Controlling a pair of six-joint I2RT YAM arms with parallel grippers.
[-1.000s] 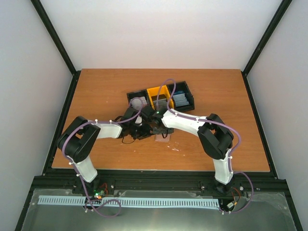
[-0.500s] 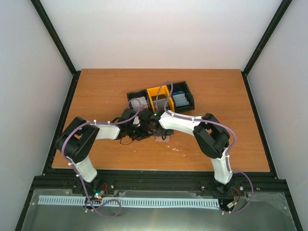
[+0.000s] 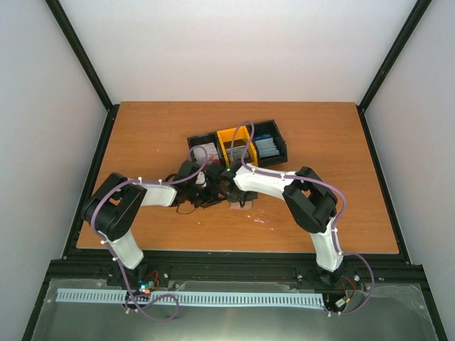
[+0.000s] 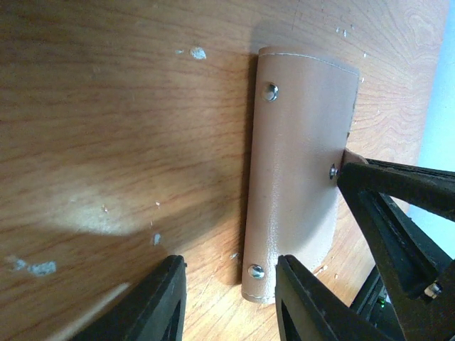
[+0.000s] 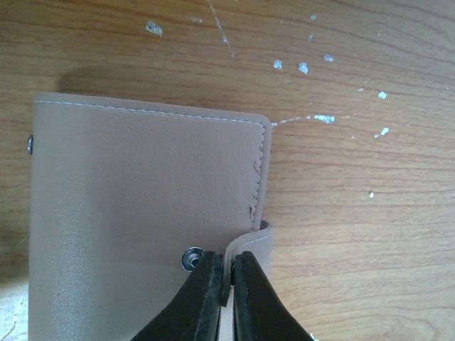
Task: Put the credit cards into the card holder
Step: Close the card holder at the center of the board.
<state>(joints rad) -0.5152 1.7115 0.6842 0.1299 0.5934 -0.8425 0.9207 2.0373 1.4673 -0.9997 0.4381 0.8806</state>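
Desk (image 3: 320, 142): a brown wooden top that carries everything; both arms reach to its middle.
Three bins (image 3: 237, 145): they stand in a row behind the arms, black, yellow, black.
Card holder (image 5: 142, 199): tan leather with snap studs. It lies flat on the desk in front of the bins, between the two hands, and looks folded shut.
Credit cards (image 3: 268, 147): all in the bins, well apart from the holder. The blue ones are in the right bin and pale ones in the left; I cannot make out the yellow bin's cards.
Left hand (image 4: 231, 288): partly open and holding nothing, low over the desk. One finger is at the holder's near corner; I cannot tell if it touches.
Right hand (image 5: 227, 273): almost closed, pinching the free edge of the flap between its fingers.
Flap (image 5: 249, 241): its corner is a little raised, so I judge the step is opening the holder; no card is inside yet.
Next move: probably the right hand must peel the flap up and over while the left presses the body down, so that the holder does not slide. A weak pinch could let the thin leather slip out.
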